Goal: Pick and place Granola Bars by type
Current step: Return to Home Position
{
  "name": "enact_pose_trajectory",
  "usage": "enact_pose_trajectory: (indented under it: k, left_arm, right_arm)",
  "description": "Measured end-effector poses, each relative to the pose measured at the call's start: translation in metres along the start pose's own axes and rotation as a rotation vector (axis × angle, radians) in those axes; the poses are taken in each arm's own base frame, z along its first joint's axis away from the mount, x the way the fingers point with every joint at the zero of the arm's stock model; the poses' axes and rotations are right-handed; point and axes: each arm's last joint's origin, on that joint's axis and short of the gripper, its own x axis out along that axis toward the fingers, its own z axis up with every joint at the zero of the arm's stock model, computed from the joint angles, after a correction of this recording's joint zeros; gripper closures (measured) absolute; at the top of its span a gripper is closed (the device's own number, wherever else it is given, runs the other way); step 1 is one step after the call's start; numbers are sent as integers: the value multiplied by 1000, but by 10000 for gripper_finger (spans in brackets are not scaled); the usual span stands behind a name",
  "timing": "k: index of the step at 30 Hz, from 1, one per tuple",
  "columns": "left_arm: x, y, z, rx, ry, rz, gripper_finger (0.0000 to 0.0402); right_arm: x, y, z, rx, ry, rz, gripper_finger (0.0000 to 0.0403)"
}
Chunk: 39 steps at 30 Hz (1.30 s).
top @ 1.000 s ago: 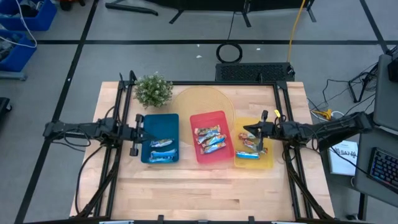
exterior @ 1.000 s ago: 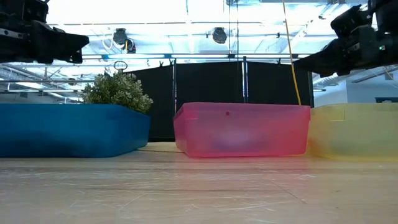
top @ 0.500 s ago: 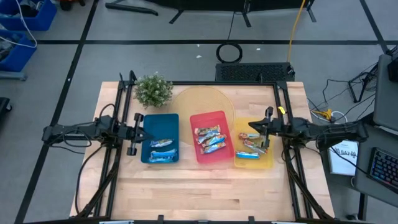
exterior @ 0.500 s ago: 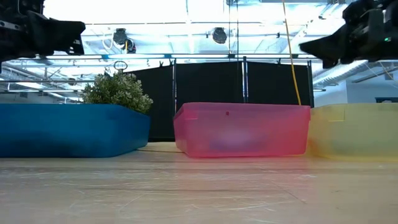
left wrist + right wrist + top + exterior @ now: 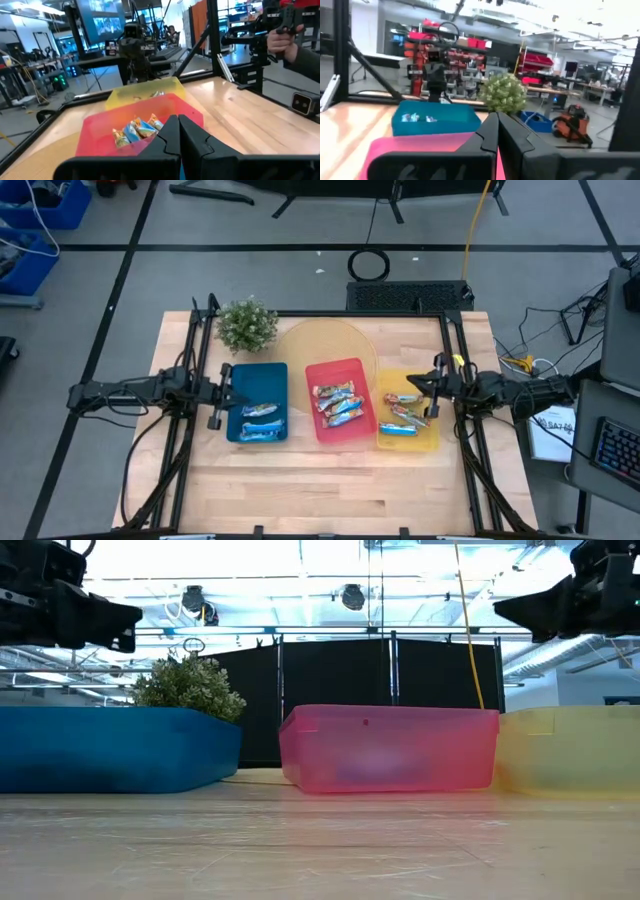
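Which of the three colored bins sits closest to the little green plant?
The blue bin, at the row's left end. The plant stands just behind it; the red bin and the yellow bin sit farther off to the right.

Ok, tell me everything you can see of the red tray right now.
The red tray is a rectangular open bin of translucent pinkish-red plastic with rounded corners, standing flat on the wooden table. It is the middle of three trays: a gap separates it from the blue tray, while the yellow tray sits close beside it; whether those two touch is unclear. Several granola bars lie piled inside it, slanted.
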Motion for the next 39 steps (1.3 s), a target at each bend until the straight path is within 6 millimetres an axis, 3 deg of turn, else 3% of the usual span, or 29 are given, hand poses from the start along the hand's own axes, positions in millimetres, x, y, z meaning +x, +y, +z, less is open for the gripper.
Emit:
enact_pose_trajectory:
  k: [6, 23, 39]
  left_arm:
    - [0, 0, 0, 12, 4, 7, 401]
    - [-1, -2, -7, -10, 83, 35, 401]
    - [-1, -1, -6, -31, 81, 62, 377]
  right_arm:
    - [0, 3, 0, -6, -23, 102, 403]
    - [0, 3, -3, -14, 6, 87, 403]
    - [0, 4, -5, 11, 29, 92, 403]
